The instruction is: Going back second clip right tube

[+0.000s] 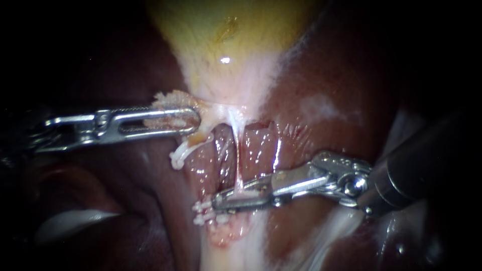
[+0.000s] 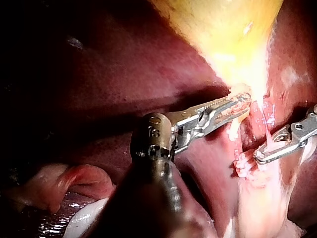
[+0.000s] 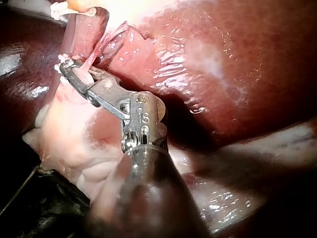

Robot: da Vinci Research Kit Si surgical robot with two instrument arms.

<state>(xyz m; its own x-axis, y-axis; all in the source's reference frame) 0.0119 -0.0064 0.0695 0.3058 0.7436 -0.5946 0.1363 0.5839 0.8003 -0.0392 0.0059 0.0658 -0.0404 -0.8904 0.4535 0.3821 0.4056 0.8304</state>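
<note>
The yellow gallbladder (image 1: 226, 40) narrows to a pale neck. My left instrument (image 1: 173, 120) comes in from the left, its slotted jaws shut on frayed tissue at that neck; it shows again in the left wrist view (image 2: 233, 106). A thin white tube (image 1: 236, 150) runs down from the neck to my right instrument (image 1: 236, 198), whose slim jaws are closed on the tube. White clips (image 1: 203, 212) sit just beyond its tip. In the right wrist view its jaws (image 3: 74, 74) grip the pinkish tube (image 3: 91, 57).
Dark red liver (image 1: 321, 80) lies around and behind the tubes. Under the left instrument's jaws a short whitish stub ends in another white clip (image 1: 178, 158). Pale fatty tissue (image 1: 236, 251) spreads below the clips, and a pale fold (image 1: 75, 221) lies at the lower left.
</note>
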